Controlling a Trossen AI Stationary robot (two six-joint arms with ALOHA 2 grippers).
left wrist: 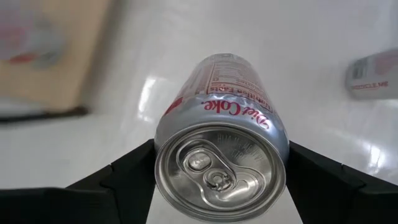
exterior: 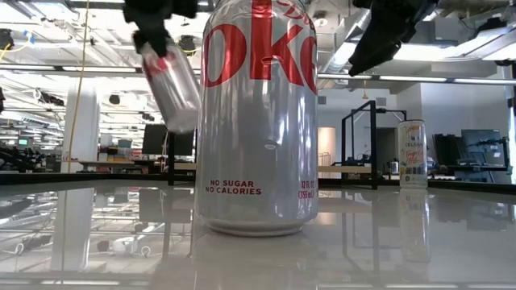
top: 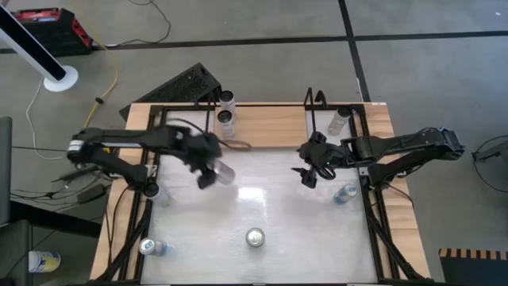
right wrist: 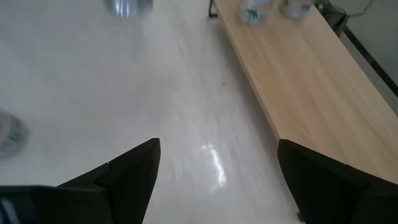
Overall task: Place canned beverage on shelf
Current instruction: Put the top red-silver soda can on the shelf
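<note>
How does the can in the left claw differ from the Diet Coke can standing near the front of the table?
The held can is off the table and tilted in the left claw; the standing can sits upright on the white tabletop, untouched. The held one is near the wood board, the standing one near the front edge. Both are silver Diet Coke cans.

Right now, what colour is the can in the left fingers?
Silver with red Diet Coke lettering; clearest in the left wrist view.

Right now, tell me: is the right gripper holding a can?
No, the right gripper hangs open over the bare table, nothing between its fingers.
</note>
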